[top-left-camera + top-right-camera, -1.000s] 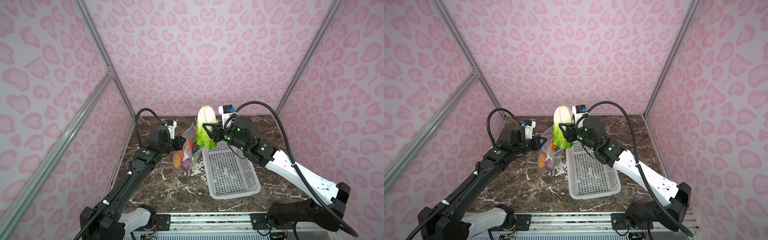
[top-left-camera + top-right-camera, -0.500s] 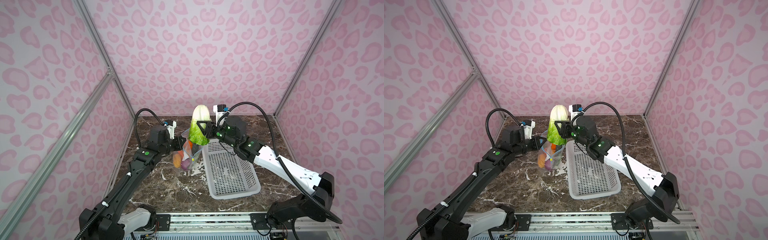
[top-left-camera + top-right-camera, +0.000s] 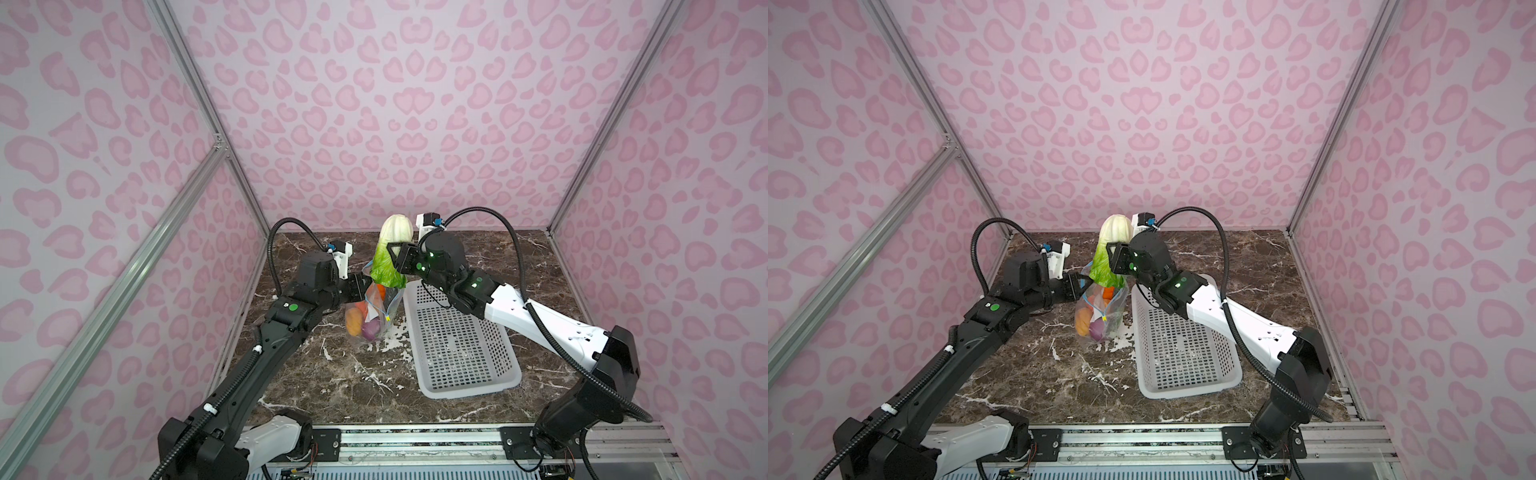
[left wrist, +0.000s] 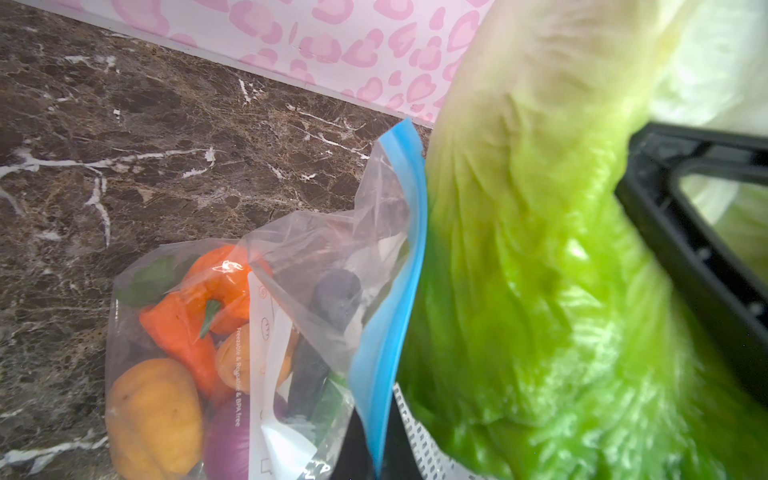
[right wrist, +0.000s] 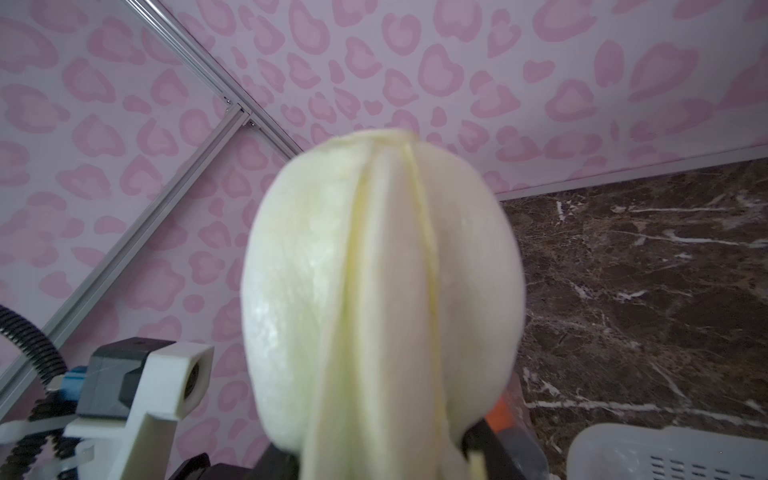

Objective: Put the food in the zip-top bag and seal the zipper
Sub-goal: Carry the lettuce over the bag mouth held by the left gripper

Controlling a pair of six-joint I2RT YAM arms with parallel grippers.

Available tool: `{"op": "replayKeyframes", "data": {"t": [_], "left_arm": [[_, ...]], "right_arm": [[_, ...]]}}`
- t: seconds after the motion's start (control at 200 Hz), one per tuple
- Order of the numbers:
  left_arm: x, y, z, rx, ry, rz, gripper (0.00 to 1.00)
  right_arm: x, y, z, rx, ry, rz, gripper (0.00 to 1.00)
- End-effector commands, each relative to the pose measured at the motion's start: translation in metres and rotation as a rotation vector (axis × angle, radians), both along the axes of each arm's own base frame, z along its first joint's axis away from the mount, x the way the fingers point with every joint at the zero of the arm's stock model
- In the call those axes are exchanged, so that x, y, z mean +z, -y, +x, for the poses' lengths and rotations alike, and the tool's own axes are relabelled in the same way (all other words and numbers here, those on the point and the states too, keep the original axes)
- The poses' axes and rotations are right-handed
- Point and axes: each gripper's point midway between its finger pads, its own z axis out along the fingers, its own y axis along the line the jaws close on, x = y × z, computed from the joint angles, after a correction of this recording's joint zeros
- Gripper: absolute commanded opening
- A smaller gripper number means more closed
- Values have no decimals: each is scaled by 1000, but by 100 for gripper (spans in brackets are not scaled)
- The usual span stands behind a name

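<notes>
Left wrist view: crinkled green leaves of the white-green cabbage point(image 4: 540, 257), clamped upright in the right pincer point(image 3: 401, 259), sit against the smooth blue zipper point(image 4: 401, 249) edging the mouth of the clear, floppy zip-top bag point(image 4: 320, 249), its rim pinched by the closed left pincer point(image 3: 360, 289), just beside the perforated basket point(image 3: 469, 388) on the marbled tabletop point(image 3: 332, 374).

Right wrist: cabbage point(image 5: 382, 291) blurred, bottom cropped, covers right gripper point(image 3: 394, 258) jaws. Left gripper point(image 3: 362, 289) tips indistinct at bag point(image 3: 376, 309) edge.
</notes>
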Motion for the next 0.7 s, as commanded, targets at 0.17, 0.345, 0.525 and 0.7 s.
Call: {"op": "replayKeyframes", "data": {"t": [0.17,0.345,0.525,0.7], "left_arm": [[5,11,1,-28,21,-45,3],[5,12,-1,-29,19,-49,3],[9,11,-1,-23,29,-54,3],[13,10,-3,-24,35,-55,3]], "right_arm": [[0,3,14,-176,-38,-29,0],[5,-5,15,-182,-35,-13,0],[-14,-9,11,-220,-26,-76,0],[-27,-1,1,-283,55,-115,0]]}}
